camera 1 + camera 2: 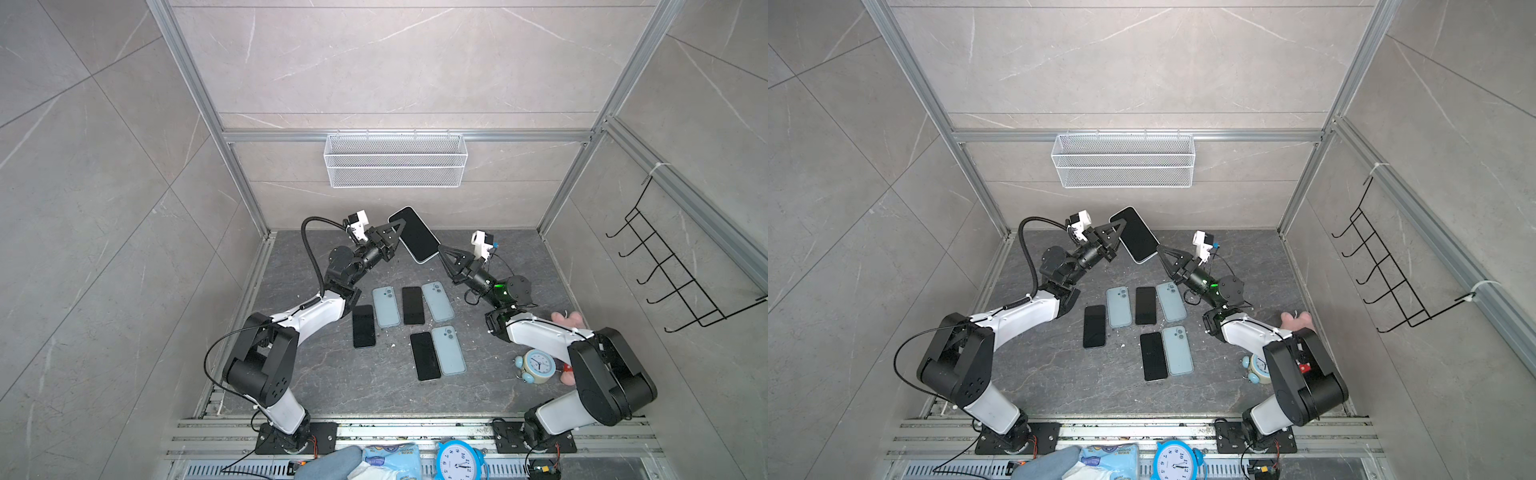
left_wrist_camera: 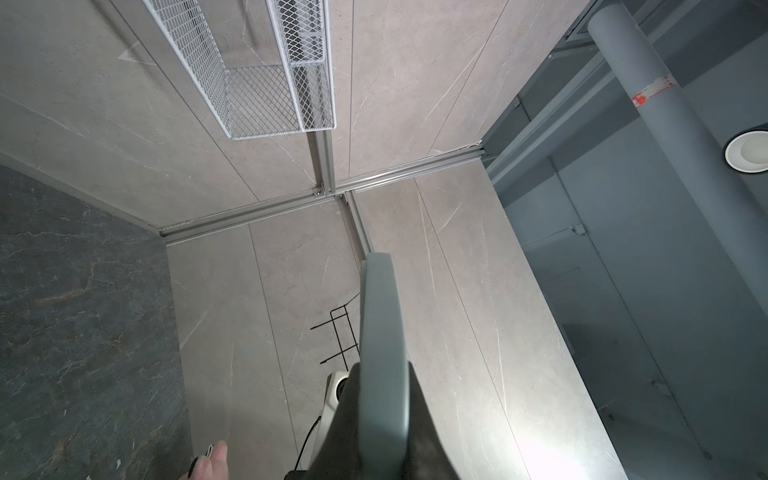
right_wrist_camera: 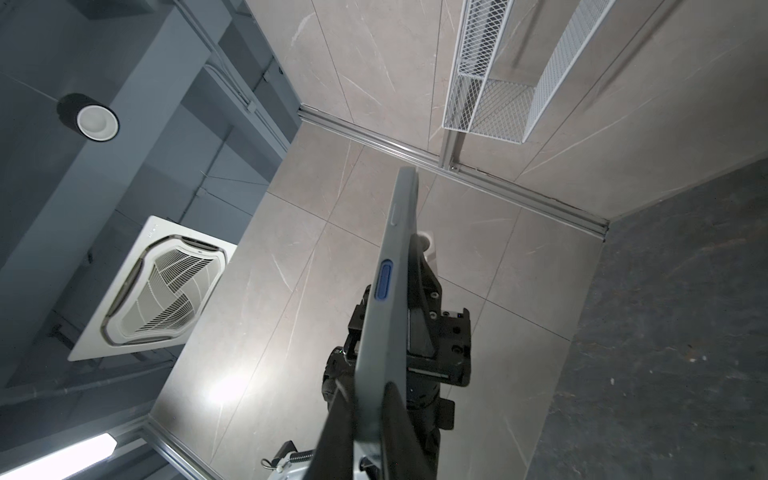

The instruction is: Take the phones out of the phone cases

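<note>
Cased phone [image 1: 414,235] held aloft at 12 o'clock above the surface [image 1: 316,382], screen up and tilted, clear of the rows below. Probably lifted so both arms can work the shell free with nothing underneath. Left claw [image 1: 400,228] is clenched on the phone case [image 2: 380,332] at its 9 o'clock long edge, rim pinched between the pads. Right claw [image 1: 440,248] is pinched on the 5 o'clock corner; the right wrist view shows fingers [image 3: 336,440] flanking the case edge. Phone not yet out. Loose phones [image 1: 413,305] and empty cases [image 1: 386,306] lie flat at 6 o'clock, presumably finished pairs.
</note>
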Robot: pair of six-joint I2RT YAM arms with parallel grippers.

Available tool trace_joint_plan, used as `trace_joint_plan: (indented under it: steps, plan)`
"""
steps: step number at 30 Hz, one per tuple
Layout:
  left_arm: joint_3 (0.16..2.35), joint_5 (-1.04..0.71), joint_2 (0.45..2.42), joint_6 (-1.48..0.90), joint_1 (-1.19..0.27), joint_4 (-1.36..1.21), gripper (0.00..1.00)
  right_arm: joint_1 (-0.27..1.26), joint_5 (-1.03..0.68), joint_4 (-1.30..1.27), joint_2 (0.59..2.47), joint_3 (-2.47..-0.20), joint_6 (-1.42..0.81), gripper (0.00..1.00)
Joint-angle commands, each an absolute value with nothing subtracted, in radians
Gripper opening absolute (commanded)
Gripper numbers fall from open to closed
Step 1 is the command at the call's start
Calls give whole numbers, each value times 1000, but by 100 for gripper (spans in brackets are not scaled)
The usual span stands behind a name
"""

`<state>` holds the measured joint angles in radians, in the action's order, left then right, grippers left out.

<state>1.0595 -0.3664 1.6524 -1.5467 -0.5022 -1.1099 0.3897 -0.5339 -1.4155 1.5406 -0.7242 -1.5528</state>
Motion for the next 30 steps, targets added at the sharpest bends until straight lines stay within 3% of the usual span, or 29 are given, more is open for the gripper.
trace_joint_plan:
  steps: [1, 11, 23, 30]
  plan:
    - [1195, -371, 1617, -1641, -524, -1390, 0, 394, -452, -1468, 1596, -751, -1653, 0]
    - [1321, -356, 1638, -1646, -525, -1413, 0, 393, -302, -1470, 1747, -812, -1820, 0]
    - [1388, -332, 1634, -1624, -524, -1413, 0, 385, -250, -1470, 1826, -822, -1910, 0]
    - [1398, -321, 1614, -1607, -524, -1412, 0, 385, -247, -1470, 1842, -827, -1937, 9]
